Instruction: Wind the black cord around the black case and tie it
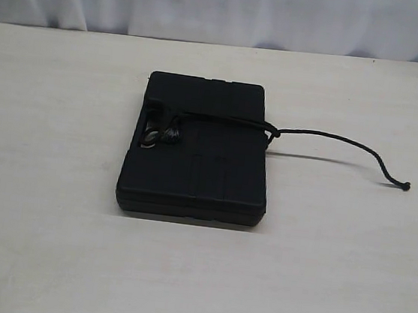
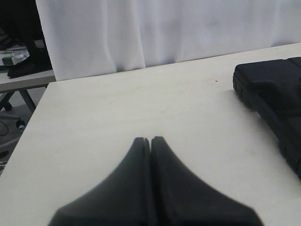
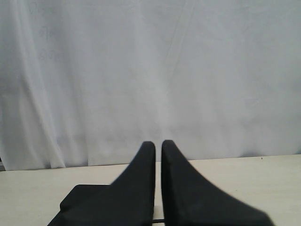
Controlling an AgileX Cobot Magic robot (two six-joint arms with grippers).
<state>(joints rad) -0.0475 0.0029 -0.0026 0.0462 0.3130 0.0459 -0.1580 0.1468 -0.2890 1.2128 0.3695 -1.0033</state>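
Left wrist view: left claw (image 2: 150,139) is nearest the lens, tips pressed together, holding nothing, over bare table (image 2: 117,108). Case (image 2: 273,89) sits ahead of this claw and off to one side, well apart. No cord visible here. White curtain (image 2: 141,28) hangs beyond the table's far edge, and a grey desk (image 2: 26,80) with clutter stands past the corner.

Right wrist view: right claw (image 3: 158,143) shows only a thin slit between the tips, nothing gripped. A case corner (image 3: 82,197) shows low, beyond the fingers and partly hidden by them. Curtain fills the upper part, with pale table below it.

Exterior view: neither claw in view. Case (image 1: 198,155) lies flat mid-table. Cord (image 1: 332,137) crosses the lid and bunches at the edge on the right claw's side, and its loose tail trails onto the table that way. Cannot tell whether it passes underneath.

Risks, as I judge them:
- The table looks smooth, so pulling the tail may drag the case instead of tightening the cord.
- The thin tail arches above the table, so a claw this narrow could miss it or scrape the table.
- The bunch at the edge may slip off the corner if tugged sideways.
- The pale table helps the cord stand out.
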